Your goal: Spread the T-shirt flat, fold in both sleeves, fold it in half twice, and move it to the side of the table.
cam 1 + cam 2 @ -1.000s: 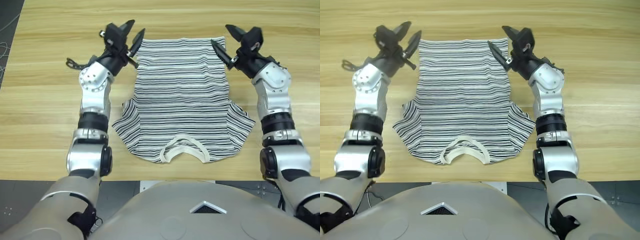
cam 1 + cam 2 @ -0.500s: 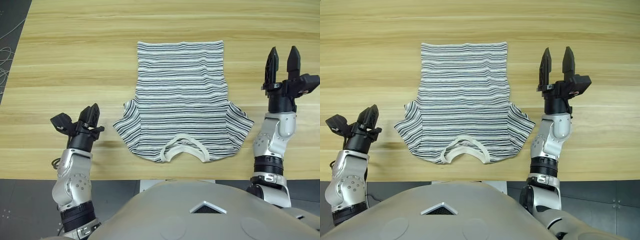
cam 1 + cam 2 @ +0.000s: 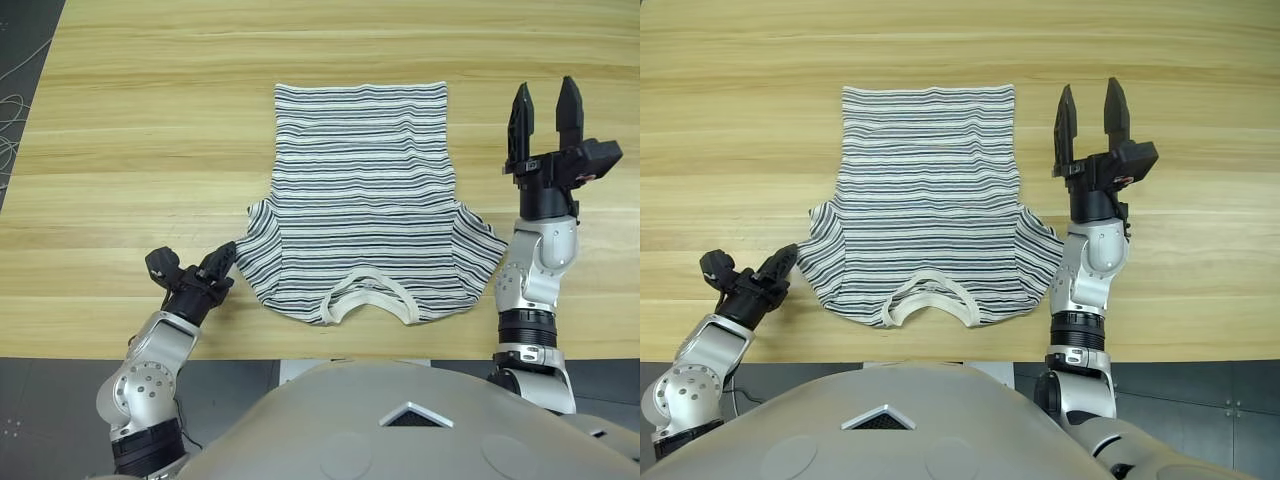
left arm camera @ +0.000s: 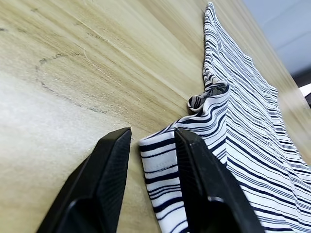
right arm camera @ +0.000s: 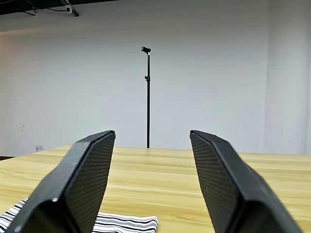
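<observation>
Left wrist view puts the left tool point(image 4: 153, 141) down low at the desk point(image 4: 73, 63), its two fingers point(image 4: 109, 179) parted with nothing clamped. The striped hem corner of the T-shirt's left sleeve point(image 4: 163, 155) lies in the gap between them. One finger sits over the bare wood and the other over the cloth. Whether either finger touches the sleeve cannot be told. From the head camera, this tool point(image 3: 195, 270) sits near the desk's near edge, just beside the left sleeve point(image 3: 252, 240), angled toward it.

The right tool point(image 3: 543, 105) is held up off the desk to the right of the shirt, fingers spread wide and pointing away from the robot, holding nothing. In its own wrist view the right tool point(image 5: 153, 145) looks level across the desk top, with a corner of the striped cloth point(image 5: 124, 224) low between the fingers.

The T-shirt point(image 3: 365, 190) lies spread on the middle of the desk point(image 3: 140, 120), not folded. Its collar point(image 3: 368, 298) is toward the robot and its straight bottom hem point(image 3: 360, 88) is on the far side. Both sleeves fan out flat, the right sleeve point(image 3: 482, 240) lying below and just inside the raised right tool.

Beyond the desk a thin black stand point(image 5: 147, 97) rises against a pale wall. Cables point(image 3: 12, 85) trail on the dark floor past the desk's left edge.
</observation>
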Controlling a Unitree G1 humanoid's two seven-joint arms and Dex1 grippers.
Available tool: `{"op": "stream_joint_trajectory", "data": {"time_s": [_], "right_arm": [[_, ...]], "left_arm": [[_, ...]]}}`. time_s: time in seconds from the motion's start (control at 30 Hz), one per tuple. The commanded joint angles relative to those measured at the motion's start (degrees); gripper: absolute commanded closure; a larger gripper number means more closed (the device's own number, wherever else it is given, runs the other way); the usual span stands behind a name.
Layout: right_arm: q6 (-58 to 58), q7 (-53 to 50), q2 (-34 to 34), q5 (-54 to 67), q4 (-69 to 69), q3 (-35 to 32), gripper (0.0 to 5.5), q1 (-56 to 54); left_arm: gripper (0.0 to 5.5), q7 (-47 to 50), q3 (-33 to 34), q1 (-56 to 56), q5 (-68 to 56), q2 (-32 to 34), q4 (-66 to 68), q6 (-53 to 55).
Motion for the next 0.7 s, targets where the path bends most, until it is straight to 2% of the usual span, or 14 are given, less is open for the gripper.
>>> {"op": "stream_joint_trajectory", "data": {"time_s": [0.03,0.3,0.6,0.7], "right_arm": [[-0.95,-0.65,-0.03,-1.22,0.05,0.72,2.64,-0.82],[-1.79,-1.67,-0.19,-2.39,0.73,1.50,2.64,-0.28],[-1.90,-1.80,-0.36,-2.31,2.05,1.84,2.64,-0.96],[-1.91,-1.70,-0.32,-2.15,2.29,1.92,2.64,-1.12]], "left_arm": [[3.82,0.81,-0.70,0.55,1.80,0.32,4.78,3.21],[3.82,-0.25,-2.49,-1.11,0.50,0.41,5.81,5.68],[5.28,-0.44,-2.87,-0.10,0.10,-0.19,4.18,6.02],[5.37,-0.08,-2.70,0.04,0.41,-0.38,4.08,5.80]]}}
